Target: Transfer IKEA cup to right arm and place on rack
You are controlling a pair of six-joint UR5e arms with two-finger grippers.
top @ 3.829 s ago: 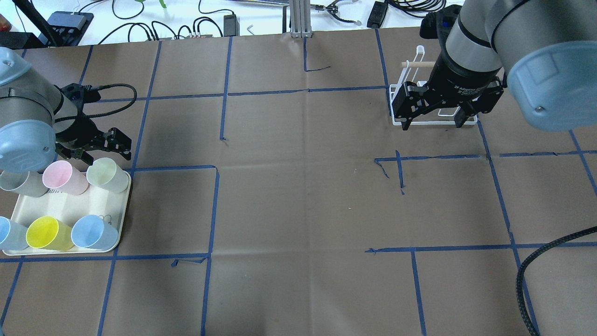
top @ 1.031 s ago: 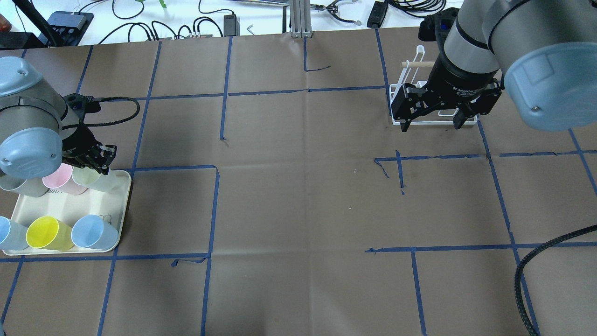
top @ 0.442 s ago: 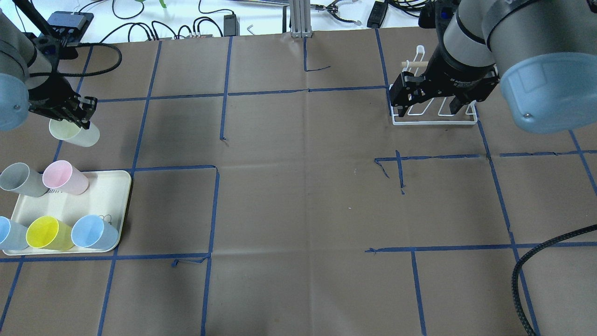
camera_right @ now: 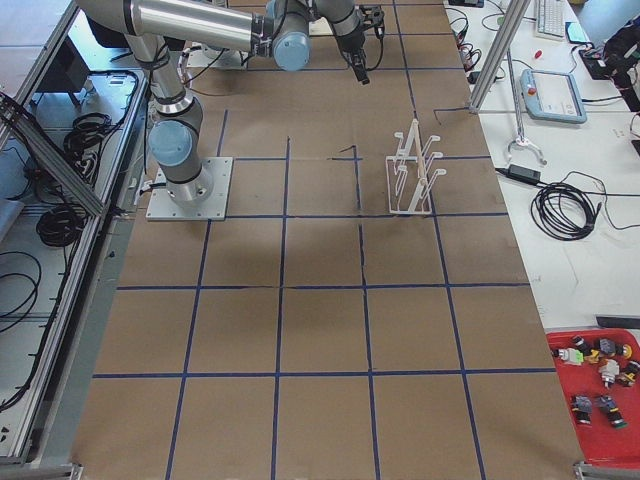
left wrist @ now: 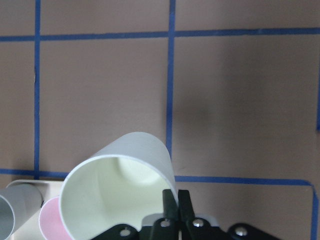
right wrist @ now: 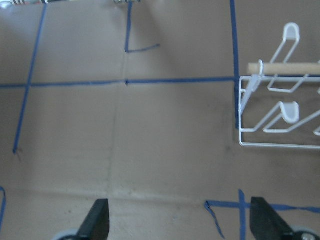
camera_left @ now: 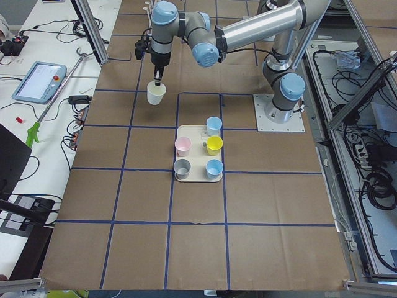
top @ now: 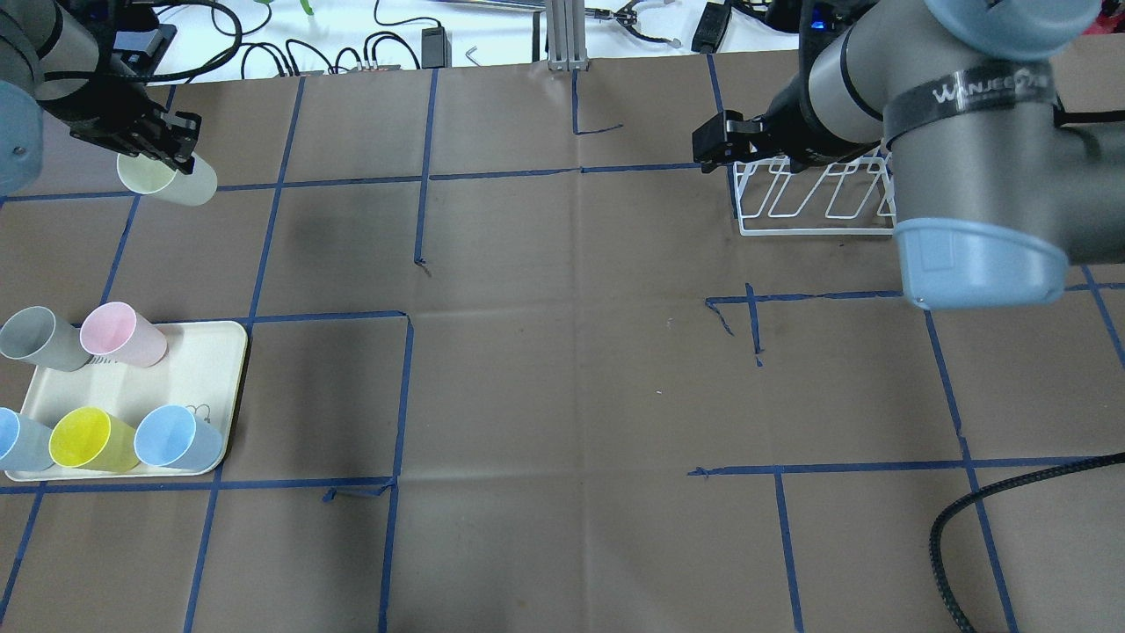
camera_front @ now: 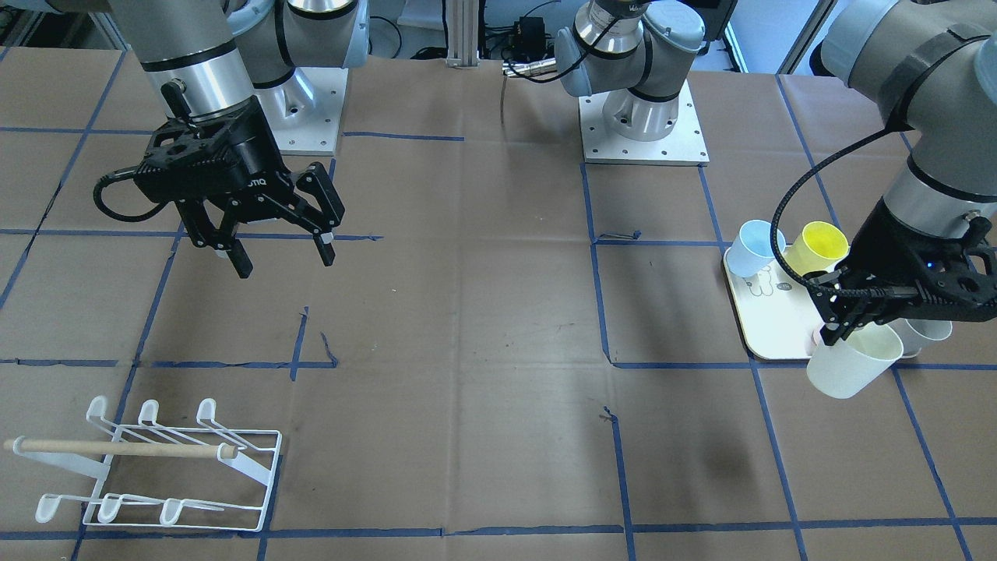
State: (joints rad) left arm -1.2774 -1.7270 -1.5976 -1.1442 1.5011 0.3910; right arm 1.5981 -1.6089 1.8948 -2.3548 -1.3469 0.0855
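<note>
Brown paper crossed with blue tape lines (top: 426,176) covers the table (top: 571,396). On the left arm's side, the left gripper (left wrist: 175,197) has its fingers pinched tight on the rim of the pale green cup (top: 171,178). The cup hangs tilted in the air, clear of the paper. It is off the cream tray (top: 185,378), out past the tray's far edge and toward the far edge of the table.

Five cups stand on the tray. A grey cup (top: 39,338) and a pink cup (top: 123,334) are along its far edge. A yellow cup (top: 88,440) stands on its near edge between two blue cups (top: 180,437). The far right corner of the tray is bare.

The white wire rack (camera_front: 248,465) sits on the right arm's side, close to the far edge of the table. A wooden dowel (camera_front: 117,449) lies across it, and none of its prongs carries anything. The right arm (top: 967,176) reaches over that area. The right gripper (camera_front: 286,263) hangs above the paper with its fingers spread wide and nothing between them. In the front view it is apart from the rack, on the robot's side of it.

Between the two grippers the whole middle of the table is bare paper, from the near edge to the far one.
</note>
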